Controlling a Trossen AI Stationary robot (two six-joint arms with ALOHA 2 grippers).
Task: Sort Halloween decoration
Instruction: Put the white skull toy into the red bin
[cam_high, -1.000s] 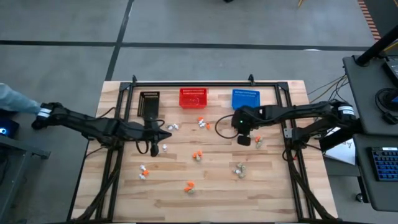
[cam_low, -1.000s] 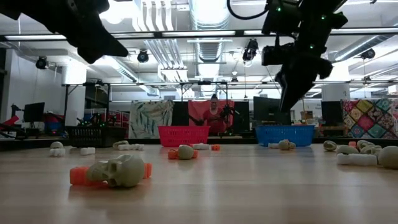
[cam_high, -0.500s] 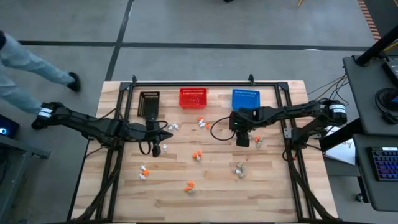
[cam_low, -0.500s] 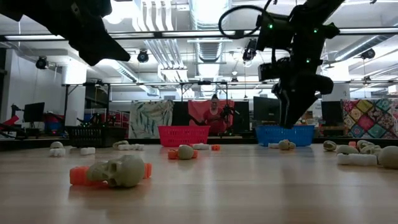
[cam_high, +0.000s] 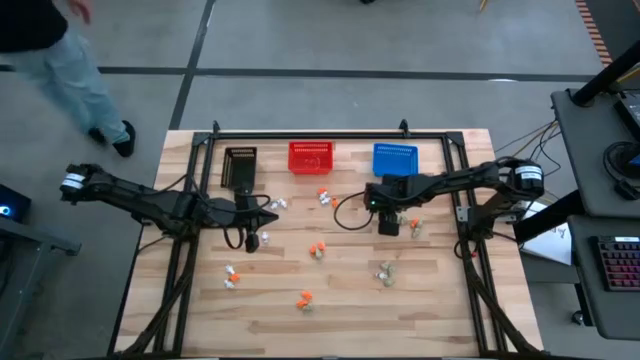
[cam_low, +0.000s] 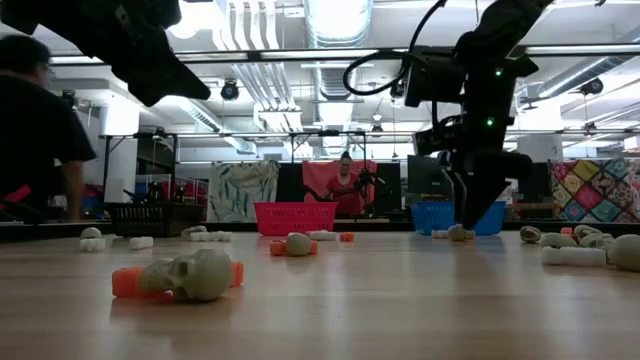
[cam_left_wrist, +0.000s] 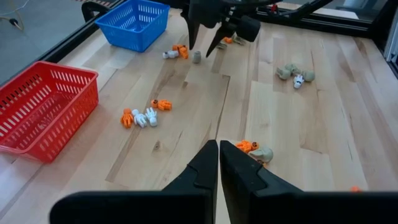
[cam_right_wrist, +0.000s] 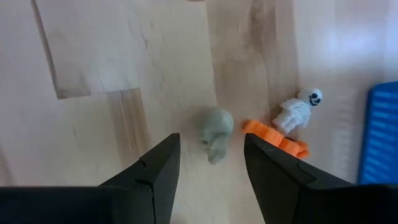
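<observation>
The right gripper hangs over the table near its far right part, jaws partly open and holding nothing. A grey skull trinket lies on the wood in line with the gap, just ahead of the fingertips. Just beside it lie an orange piece and a white skeleton figure, touching each other, close to the blue basket.

The left gripper hovers over the left middle of the table, jaws pressed together, empty. An orange-and-grey trinket lies near its tips.

Along the far edge stand a black basket, a red basket and the blue one; red and blue look empty, while the black one's inside is hard to make out.

More trinkets lie scattered across the table's middle and near edge. A person walks past the far left corner, partly cut off.
</observation>
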